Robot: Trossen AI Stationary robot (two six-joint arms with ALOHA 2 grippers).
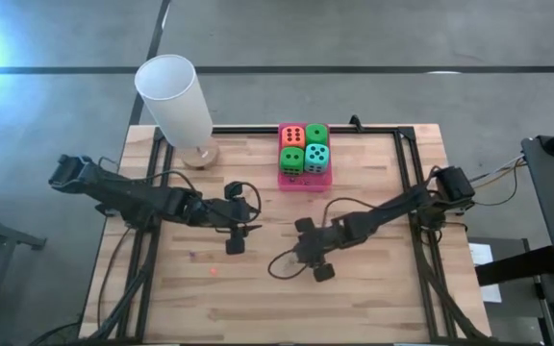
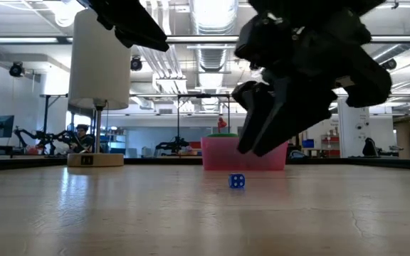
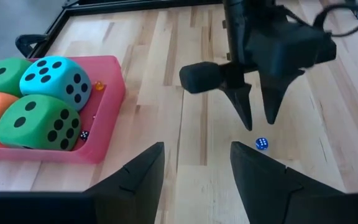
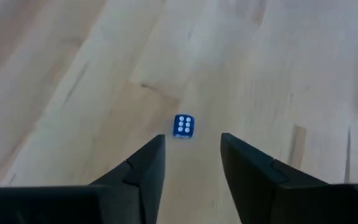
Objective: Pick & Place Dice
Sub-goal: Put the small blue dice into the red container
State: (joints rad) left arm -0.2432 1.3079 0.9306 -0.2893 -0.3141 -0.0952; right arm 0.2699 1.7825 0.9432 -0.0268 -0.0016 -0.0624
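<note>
At twelve o'clock on the wooden table (image 1: 373, 288), a shallow pink plastic tray (image 1: 305, 180) is holding four big soft foam dice: an orange-red one (image 1: 291, 135), two bright green ones (image 1: 316, 135) (image 1: 292, 160) and a teal one (image 1: 317, 158), packed two by two and touching. The overhead camera is barely registering what the other cameras are showing plainly: a tiny blue die with white pips (image 4: 183, 125), lying on the bare wood near the table's centre, well apart from the tray. The right gripper (image 4: 191, 162) is hanging just above that small die, with its fingers (image 3: 243, 107) parted by a modest gap, pointing down and gripping nothing; the die is sitting just beyond the fingertips, untouched. The left gripper (image 3: 196, 168) is waiting at about nine o'clock of the centre, fingers about half open, holding nothing. The left wrist camera is revealing small loose bits inside the tray beside the foam cubes. A white cylindrical lamp on a round wooden base (image 1: 175, 101) is standing at eleven o'clock.
</note>
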